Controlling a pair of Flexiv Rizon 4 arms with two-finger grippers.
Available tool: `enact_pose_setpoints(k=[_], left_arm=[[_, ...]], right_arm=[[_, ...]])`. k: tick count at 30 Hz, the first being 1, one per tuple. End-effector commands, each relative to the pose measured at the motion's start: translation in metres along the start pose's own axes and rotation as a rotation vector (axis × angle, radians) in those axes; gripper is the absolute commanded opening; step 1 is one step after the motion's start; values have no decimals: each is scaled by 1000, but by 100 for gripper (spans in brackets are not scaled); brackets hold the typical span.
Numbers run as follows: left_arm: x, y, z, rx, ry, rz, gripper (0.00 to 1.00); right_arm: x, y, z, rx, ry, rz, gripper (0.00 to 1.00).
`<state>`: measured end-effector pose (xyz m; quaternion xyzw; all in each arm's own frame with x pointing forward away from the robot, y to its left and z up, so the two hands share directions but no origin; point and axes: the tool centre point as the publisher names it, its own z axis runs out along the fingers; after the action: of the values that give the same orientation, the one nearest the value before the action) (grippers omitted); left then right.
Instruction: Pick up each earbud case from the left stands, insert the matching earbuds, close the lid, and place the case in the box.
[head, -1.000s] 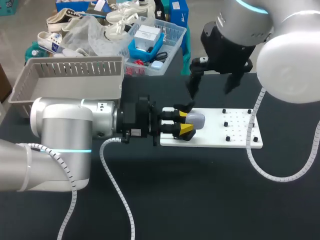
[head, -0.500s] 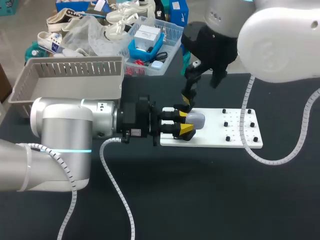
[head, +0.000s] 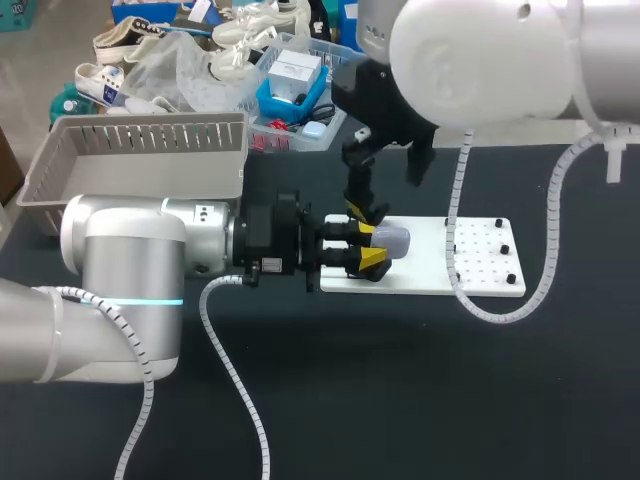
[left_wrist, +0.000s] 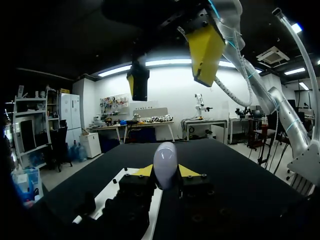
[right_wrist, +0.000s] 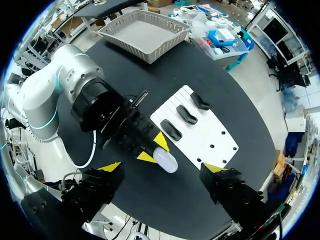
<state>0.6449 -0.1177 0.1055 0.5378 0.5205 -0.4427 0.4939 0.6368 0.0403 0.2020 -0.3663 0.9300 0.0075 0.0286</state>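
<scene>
Grips a pale earbud case (head: 393, 240) from both sides w/ yellow tips of L gripper (head: 368, 248), at left end of white board (head: 430, 268), near its three black stands (right_wrist: 180, 115). Holds R gripper (head: 388, 192) spread wide approx. straight above the case, not touching. Shows grey basket (head: 130, 165) back left, well apart.

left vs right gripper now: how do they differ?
The left gripper is shut on the earbud case; the right gripper is open and empty. The left gripper lies level along the table; the right gripper points down from above the case. Both have yellow tips and sit at the white board's left end.
</scene>
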Motion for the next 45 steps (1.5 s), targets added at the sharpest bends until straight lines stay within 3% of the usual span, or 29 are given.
enact_pose_setpoints(k=[1, 13, 23, 30, 39, 45], left_arm=[[1, 0, 0, -3, -1, 1, 0], [1, 0, 0, -3, -1, 1, 0], [1, 0, 0, -3, -1, 1, 0], [1, 0, 0, -3, -1, 1, 0], [1, 0, 0, -3, -1, 1, 0], [-1, 2, -2, -11, -8, -18, 0]], right_arm=[[-3, 1, -1, 1, 16, 0, 100], [-6, -6, 7, -14, -8, -25, 100], [1, -34, 12, 113, -18, -312, 100], [10, -31, 14, 100, -46, -472, 100], [17, -41, -5, 160, -29, -438, 100], [18, -55, -4, 164, -12, -288, 100]])
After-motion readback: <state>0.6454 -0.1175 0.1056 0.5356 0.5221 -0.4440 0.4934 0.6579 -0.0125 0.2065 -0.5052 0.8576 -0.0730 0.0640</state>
